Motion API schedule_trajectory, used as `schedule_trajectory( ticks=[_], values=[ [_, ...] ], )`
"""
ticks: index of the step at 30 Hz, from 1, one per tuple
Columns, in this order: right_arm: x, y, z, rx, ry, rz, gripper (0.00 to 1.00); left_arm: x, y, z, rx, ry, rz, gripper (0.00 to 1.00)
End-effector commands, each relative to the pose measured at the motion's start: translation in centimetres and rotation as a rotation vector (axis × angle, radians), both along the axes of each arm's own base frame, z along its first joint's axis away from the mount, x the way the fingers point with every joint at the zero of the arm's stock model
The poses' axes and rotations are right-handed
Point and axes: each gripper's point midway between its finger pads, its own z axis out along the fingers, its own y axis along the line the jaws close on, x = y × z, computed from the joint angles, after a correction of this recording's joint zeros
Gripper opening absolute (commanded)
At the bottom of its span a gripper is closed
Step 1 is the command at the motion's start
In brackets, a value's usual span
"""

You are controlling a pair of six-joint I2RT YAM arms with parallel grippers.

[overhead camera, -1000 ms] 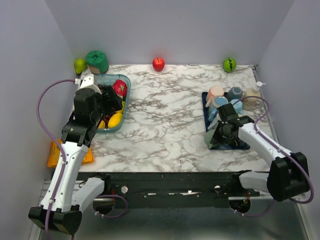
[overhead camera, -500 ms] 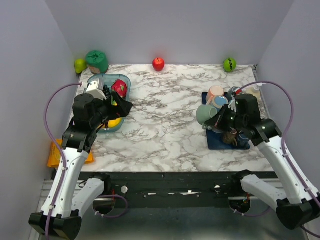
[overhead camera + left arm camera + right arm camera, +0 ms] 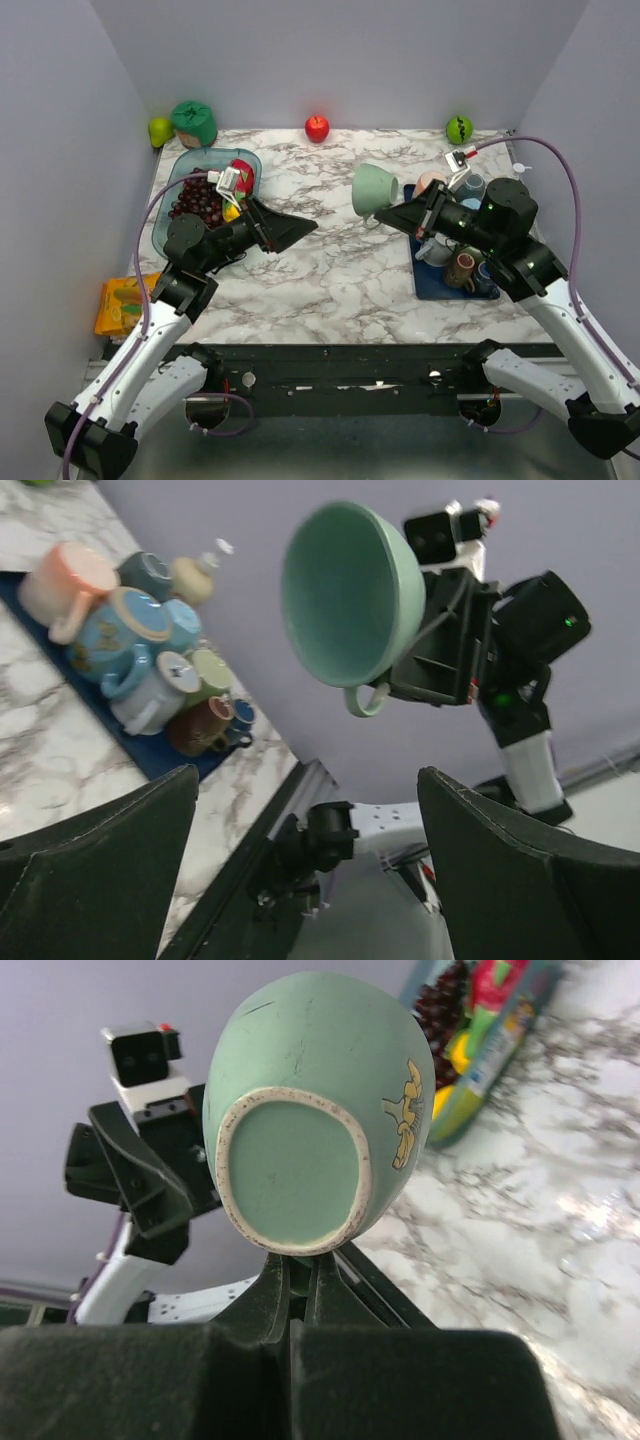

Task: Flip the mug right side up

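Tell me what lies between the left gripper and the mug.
Nothing: in the top view only bare table shows between left gripper and mug.

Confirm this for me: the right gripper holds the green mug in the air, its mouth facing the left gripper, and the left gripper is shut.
One thing is wrong: the left gripper is open, not shut. The left wrist view shows its two fingers spread wide with nothing between them. The rest stands: the right gripper holds the green mug in the air, its mouth facing the left gripper.
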Motion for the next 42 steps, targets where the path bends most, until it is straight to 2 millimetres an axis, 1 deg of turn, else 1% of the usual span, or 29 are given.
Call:
schedule_trajectory(
  ticks=[1, 2, 3, 4, 5, 7, 10, 11, 13, 14, 15, 19, 21, 26, 30, 31, 33, 36, 37, 39, 40, 42],
  values=[
    [-1.2, 2.7, 8.0, 0.196, -0.202, 0.103, 0.01, -2.1, -2.7, 5.6, -0.145, -0.098, -0.120, 0.99],
    [-1.3, 3.0, 8.5, 0.209, -0.209, 0.112, 0.01, -2.2, -3.7, 5.4, -0.139, -0.084, -0.147, 0.99],
    [-1.3, 3.7, 8.8, 0.214, -0.205, 0.126, 0.01, -2.4, -4.1, 6.1, -0.146, -0.094, -0.159, 0.99],
    [-1.3, 3.9, 9.8, 0.238, -0.234, 0.130, 0.01, -2.5, -4.4, 6.3, -0.145, -0.095, -0.165, 0.99],
    [-1.3, 4.2, 10.1, 0.250, -0.236, 0.139, 0.01, -2.4, -5.0, 6.2, -0.143, -0.089, -0.168, 0.99],
    [-1.5, 4.7, 11.0, 0.279, -0.253, 0.155, 0.01, -2.4, -5.2, 7.0, -0.155, -0.102, -0.162, 0.99],
    [-1.7, 5.2, 11.5, 0.298, -0.255, 0.172, 0.01, -2.0, -5.2, 7.7, -0.176, -0.112, -0.140, 0.97],
    [-1.7, 5.2, 11.6, 0.300, -0.254, 0.173, 0.01, -1.9, -5.2, 7.9, -0.183, -0.112, -0.134, 0.96],
    [-1.9, 5.4, 11.6, 0.305, -0.256, 0.180, 0.01, -1.8, -5.1, 8.5, -0.209, -0.115, -0.129, 0.89],
    [-1.8, 5.5, 11.3, 0.307, -0.248, 0.182, 0.01, -1.8, -5.2, 8.6, -0.215, -0.110, -0.132, 0.86],
    [-1.9, 5.7, 11.2, 0.312, -0.248, 0.185, 0.01, -1.5, -5.2, 8.6, -0.220, -0.105, -0.123, 0.81],
    [-1.9, 6.1, 10.8, 0.320, -0.245, 0.198, 0.01, -1.0, -5.1, 8.9, -0.251, -0.088, -0.100, 0.75],
    [-2.0, 6.4, 10.3, 0.321, -0.235, 0.207, 0.01, -0.8, -5.0, 9.0, -0.261, -0.081, -0.084, 0.73],
    [-2.0, 6.5, 9.5, 0.308, -0.225, 0.209, 0.01, -0.3, -4.4, 9.3, -0.293, -0.064, -0.042, 0.71],
    [-2.1, 6.5, 8.9, 0.298, -0.220, 0.211, 0.01, -0.3, -4.5, 9.4, -0.308, -0.054, -0.047, 0.65],
    [-2.1, 6.6, 8.7, 0.296, -0.218, 0.212, 0.01, -0.3, -4.5, 9.5, -0.312, -0.057, -0.051, 0.60],
    [-2.1, 6.6, 8.5, 0.291, -0.221, 0.213, 0.01, -0.2, -4.7, 9.4, -0.314, -0.051, -0.056, 0.55],
    [-2.0, 6.8, 7.8, 0.286, -0.213, 0.216, 0.01, -0.1, -4.9, 9.4, -0.322, -0.037, -0.067, 0.45],
    [-2.0, 6.7, 7.8, 0.290, -0.214, 0.213, 0.01, -0.3, -4.9, 9.5, -0.329, -0.038, -0.074, 0.38],
    [-2.0, 6.8, 7.3, 0.286, -0.204, 0.216, 0.01, -0.2, -5.0, 9.6, -0.331, -0.038, -0.073, 0.31],
    [-1.9, 6.7, 7.4, 0.291, -0.208, 0.210, 0.01, -0.2, -5.0, 9.6, -0.331, -0.036, -0.073, 0.27],
    [-2.0, 6.7, 7.4, 0.294, -0.209, 0.208, 0.01, -0.2, -5.0, 9.6, -0.332, -0.033, -0.072, 0.21]
  ],
)
